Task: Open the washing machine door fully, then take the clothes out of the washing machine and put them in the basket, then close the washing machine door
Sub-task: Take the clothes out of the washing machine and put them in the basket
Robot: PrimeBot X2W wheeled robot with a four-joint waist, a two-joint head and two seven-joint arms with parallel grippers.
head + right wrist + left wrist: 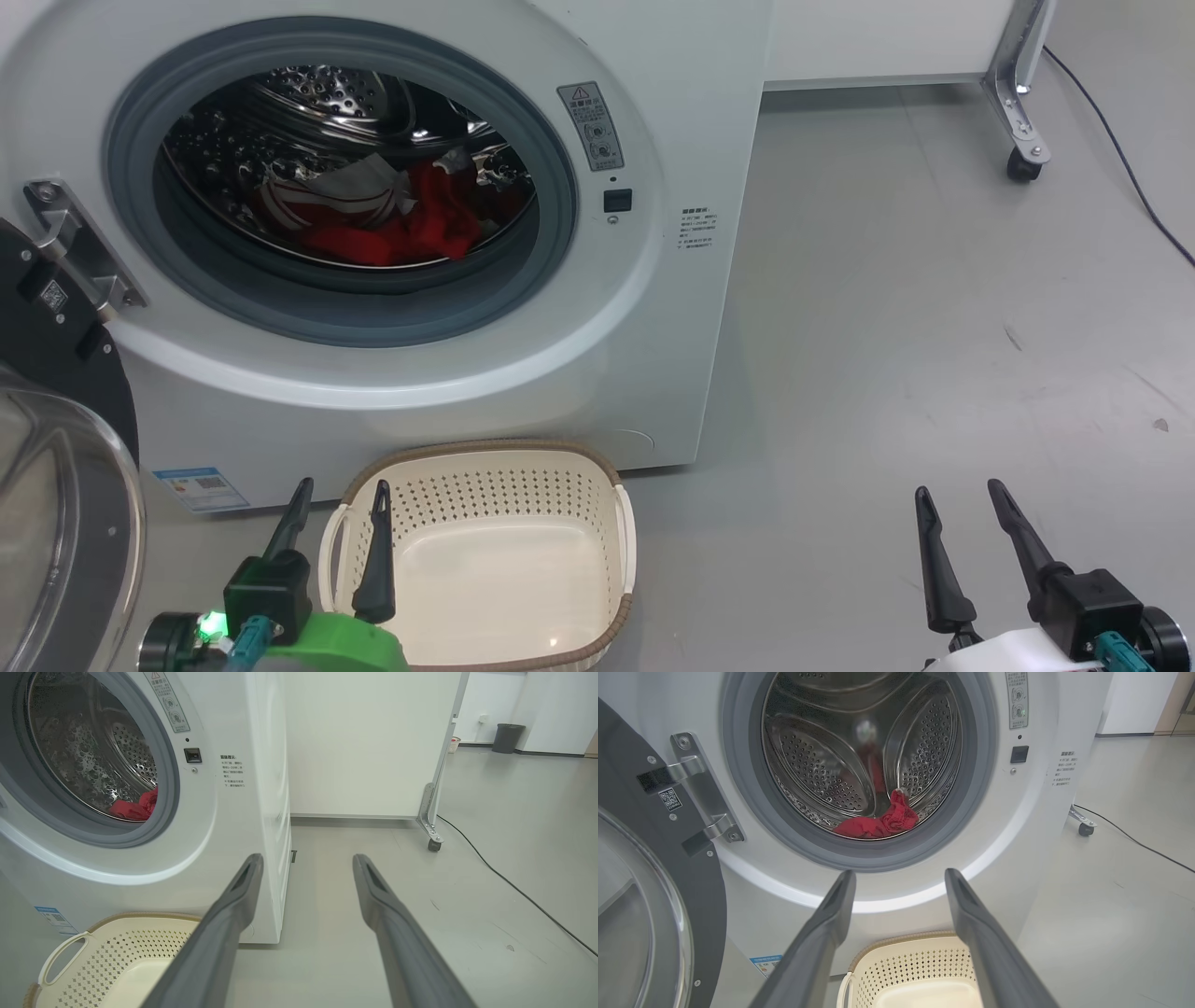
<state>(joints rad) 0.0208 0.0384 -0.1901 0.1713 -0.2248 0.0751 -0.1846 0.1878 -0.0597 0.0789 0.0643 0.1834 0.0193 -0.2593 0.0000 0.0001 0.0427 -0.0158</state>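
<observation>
- Smooth grey floor (887, 327), matte with a few scuffs; a thin black cable (1120, 149) runs across it at the far right.
- White flat panel (878, 37) behind, on a metal leg with a small black castor (1022, 168). A dark bin (508, 737) stands far back in the right wrist view.
- Washing machine (672, 308): boxy, glossy white, front-loading, with a round opening ringed by a grey rubber gasket (551, 168).
- Drum (327, 89) inside is shiny steel, perforated with small holes and ribbed.
- Clothes (392, 224): crumpled red fabric with white and grey parts, lying at the bottom of the drum, toward the right.
- Door (56, 523) is swung open to the left on a bare metal hinge (79, 247). It has a wide black rim and a bulging clear glass bowl.
- Small blue sticker (201, 487) on the machine's lower front corner; grey warning label (590, 126) to the right of the opening.
- Basket (485, 450): cream plastic, rounded rectangle, perforated walls, smooth solid bottom, brown woven-look rim, white loop handles. It sits on the floor just in front of the machine, below the opening.
- Left gripper (342, 487): long dark tapered fingers spread apart, gripping nothing, at the basket's left end.
- Right gripper (959, 489): fingers spread apart, nothing between them, over bare floor well to the right of the basket.
</observation>
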